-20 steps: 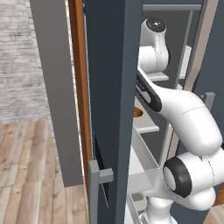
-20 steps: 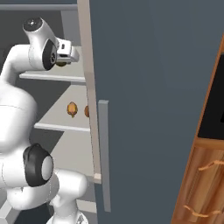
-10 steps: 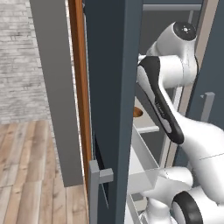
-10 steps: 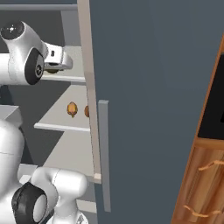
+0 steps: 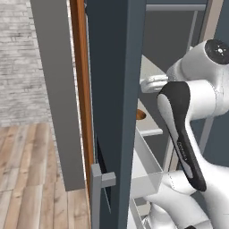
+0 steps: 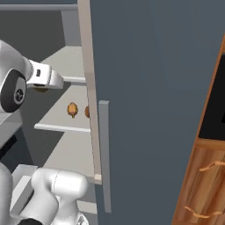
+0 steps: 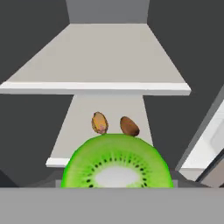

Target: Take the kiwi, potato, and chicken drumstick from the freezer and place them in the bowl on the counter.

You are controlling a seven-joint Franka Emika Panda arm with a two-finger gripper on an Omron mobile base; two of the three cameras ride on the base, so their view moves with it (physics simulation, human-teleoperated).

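Inside freezer (image 6: 145, 88), I've got kiwi (image 7: 116, 162) pinched in gripper, cut face filling hand view; potato (image 7: 129, 126) and drumstick (image 7: 99, 122) side by side on shelf beyond; next, back straight out

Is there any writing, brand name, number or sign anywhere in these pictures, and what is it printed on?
Only the maker's name, FRANKA, printed small on the black strip along the robot arm.
The freezer, its shelves and the kiwi carry no labels.
A small dark round mark on the arm's joint cap is too small and blurred to read.
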